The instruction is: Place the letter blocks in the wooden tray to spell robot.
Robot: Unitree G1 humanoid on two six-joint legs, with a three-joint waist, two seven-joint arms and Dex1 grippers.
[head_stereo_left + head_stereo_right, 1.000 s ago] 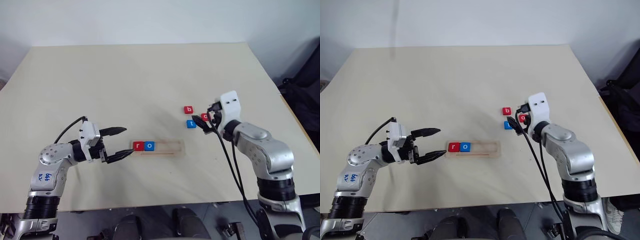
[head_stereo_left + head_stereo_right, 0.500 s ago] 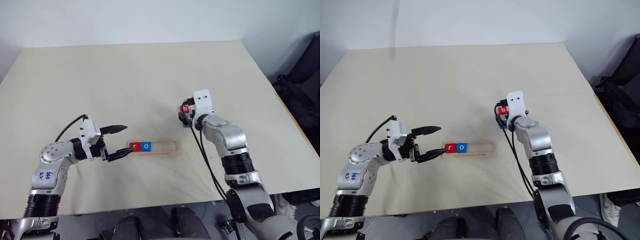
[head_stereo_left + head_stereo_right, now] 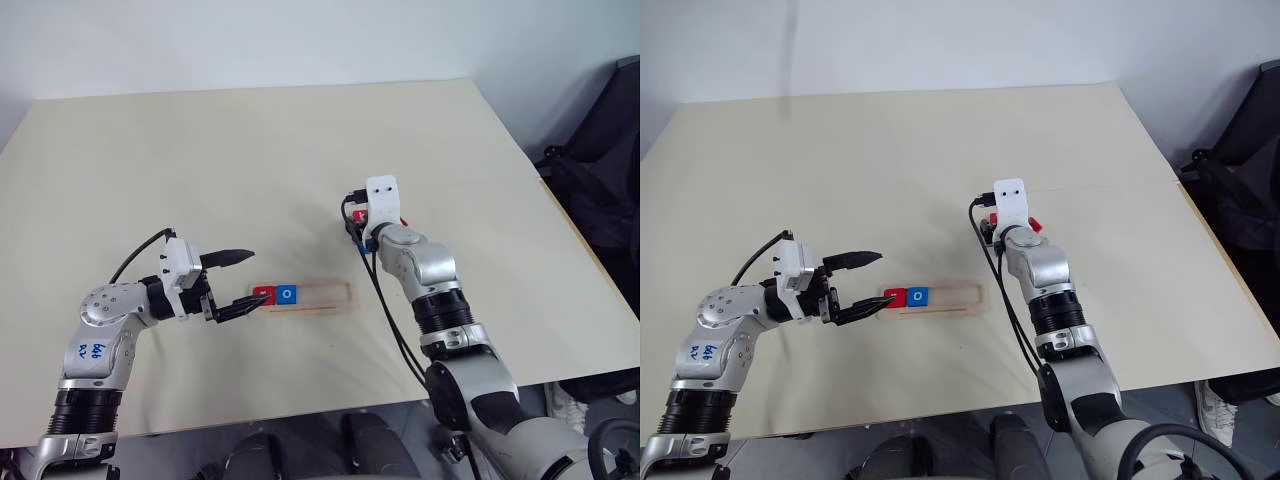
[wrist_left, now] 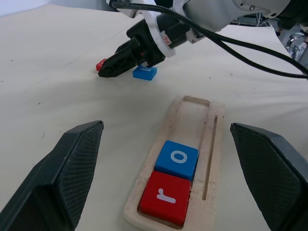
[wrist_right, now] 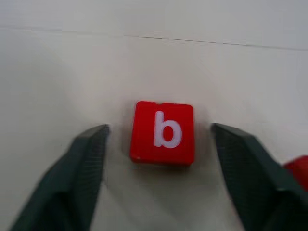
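The wooden tray [image 3: 318, 297] lies mid-table with a red r block [image 3: 263, 295] and a blue o block [image 3: 287, 294] side by side at its left end. My left gripper [image 3: 234, 283] hovers open and empty just left of the tray. Behind the tray's right end, my right gripper [image 5: 159, 130] is open around the red b block [image 5: 163, 132], which lies flat on the table. A small gap shows between the block and each finger. A blue block [image 4: 145, 72] lies beside that gripper, and another red block [image 5: 297, 168] shows at the edge of the right wrist view.
The tray's groove right of the o block [image 4: 177, 158] holds nothing. Black cables run back from the right wrist [image 3: 392, 300] across the table. The beige table [image 3: 200, 160] ends at the right near dark gear [image 3: 600, 170].
My right arm swung left and down to the b block, and its fingers narrowed around the block. The head view shifted. My left arm stayed put.
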